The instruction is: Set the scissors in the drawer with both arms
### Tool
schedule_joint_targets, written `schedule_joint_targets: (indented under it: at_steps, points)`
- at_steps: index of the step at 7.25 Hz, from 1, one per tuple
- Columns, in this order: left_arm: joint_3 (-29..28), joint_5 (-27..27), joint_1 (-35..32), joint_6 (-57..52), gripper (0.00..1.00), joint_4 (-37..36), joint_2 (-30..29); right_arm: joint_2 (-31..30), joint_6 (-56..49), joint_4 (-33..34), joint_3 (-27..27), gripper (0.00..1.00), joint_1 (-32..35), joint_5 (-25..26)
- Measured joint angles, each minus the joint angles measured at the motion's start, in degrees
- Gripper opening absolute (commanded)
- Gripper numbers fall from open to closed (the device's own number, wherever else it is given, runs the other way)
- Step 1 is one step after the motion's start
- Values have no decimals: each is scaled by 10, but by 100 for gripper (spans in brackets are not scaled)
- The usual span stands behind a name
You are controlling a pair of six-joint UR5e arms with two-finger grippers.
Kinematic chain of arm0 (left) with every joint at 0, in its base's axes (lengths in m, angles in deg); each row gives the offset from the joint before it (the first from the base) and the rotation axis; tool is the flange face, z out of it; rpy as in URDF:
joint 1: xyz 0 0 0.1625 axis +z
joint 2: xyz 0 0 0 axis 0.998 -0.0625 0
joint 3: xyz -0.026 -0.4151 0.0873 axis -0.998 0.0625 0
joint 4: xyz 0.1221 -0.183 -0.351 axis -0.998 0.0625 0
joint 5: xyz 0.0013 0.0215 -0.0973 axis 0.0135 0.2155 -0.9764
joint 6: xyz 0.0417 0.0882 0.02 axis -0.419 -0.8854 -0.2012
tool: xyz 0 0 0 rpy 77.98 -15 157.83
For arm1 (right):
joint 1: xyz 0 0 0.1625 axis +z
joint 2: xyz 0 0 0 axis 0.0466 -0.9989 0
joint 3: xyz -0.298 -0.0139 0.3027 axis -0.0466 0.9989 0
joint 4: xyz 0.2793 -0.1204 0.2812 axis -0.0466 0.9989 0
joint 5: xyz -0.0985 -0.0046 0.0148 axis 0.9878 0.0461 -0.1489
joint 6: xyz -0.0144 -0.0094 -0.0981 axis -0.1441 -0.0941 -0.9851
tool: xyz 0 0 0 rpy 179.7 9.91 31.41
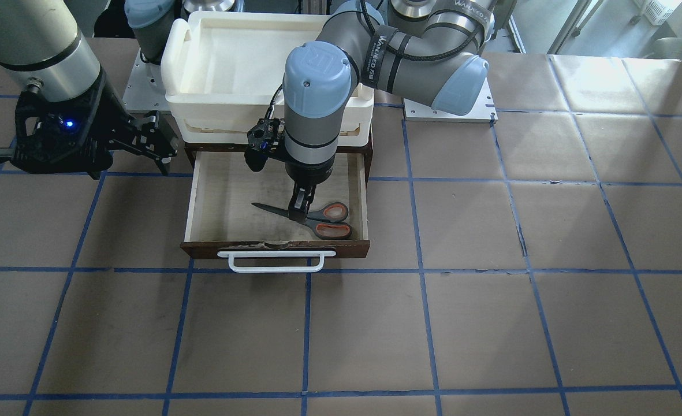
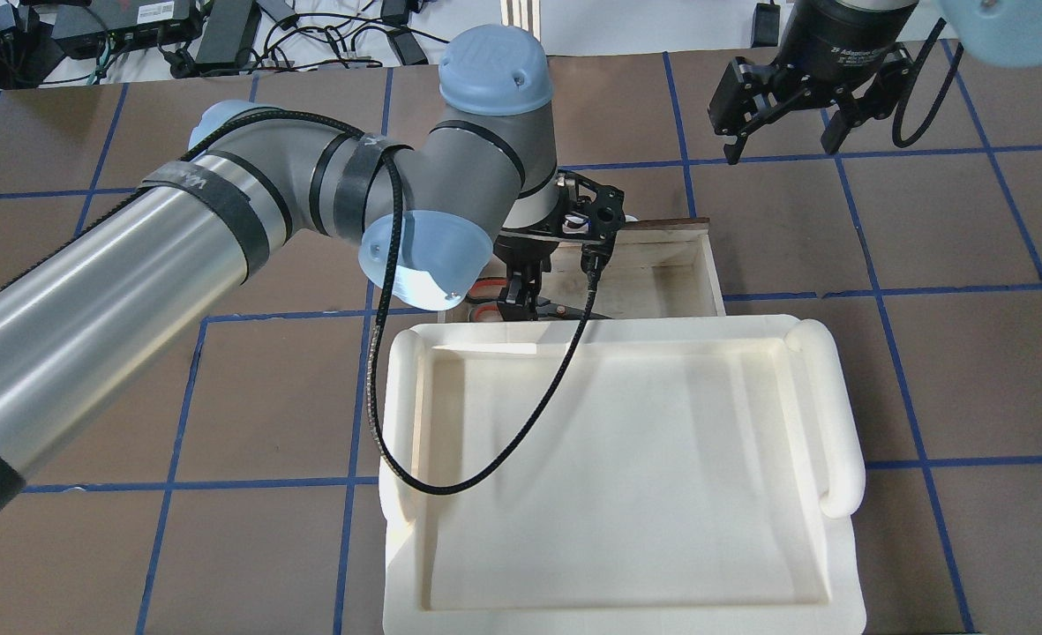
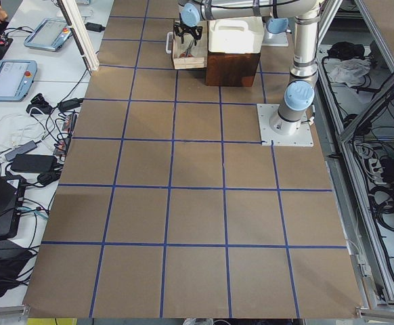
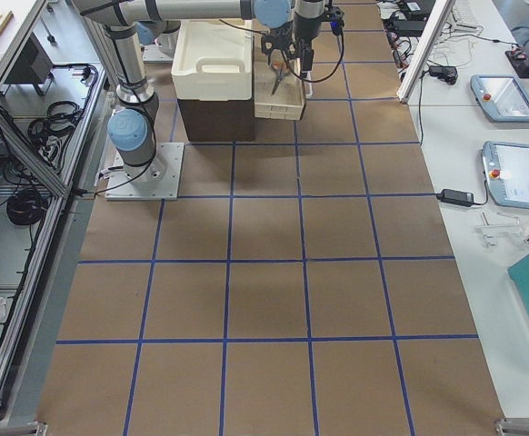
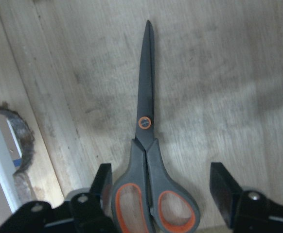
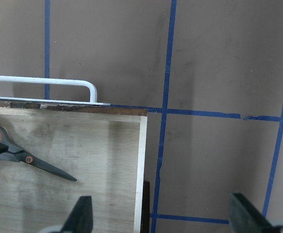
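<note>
- Scissors [image 1: 317, 218]: lie flat on the pale floor of the drawer [image 1: 192, 202]. The handles are near its front wall, at the corner on my left side. The blades point across toward the middle.
- Left gripper [image 1: 299, 212]: down inside the drawer, jaws spread either side of the handles. One finger is just beside a loop, the other apart. Nothing is pinched.
- Right gripper [image 1: 159, 147]: outside the drawer's side wall on my right, above the table, jaws spread, holding nothing.
- Step, as I judge it: scissors let go, so the placing is all but done.
- Next move: the left wrist lifts straight up without snagging the loops.
- Edges: the front and side walls are close to the handles. The white bin [image 1: 179, 63] stands just behind my left wrist.
- Room: open upward, tight sideways.
</note>
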Motion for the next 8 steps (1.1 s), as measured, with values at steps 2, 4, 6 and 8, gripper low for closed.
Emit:
schedule_joint_targets:
  at_steps: [2, 4, 6, 8]
  points:
    - [-10, 4, 1, 77, 84, 1, 20, -14, -9, -2, 0, 100, -4, 38]
    - [-23, 7, 6, 208, 92, -3, 46, -21, -9, -4, -2, 100, -3, 39]
    - [-30, 7, 32, 389, 100, -2, 70, -23, -6, -15, -7, 100, -1, 29]
    - [-30, 9, 98, 566, 100, 18, 92, -33, -5, -42, -9, 100, -5, 22]
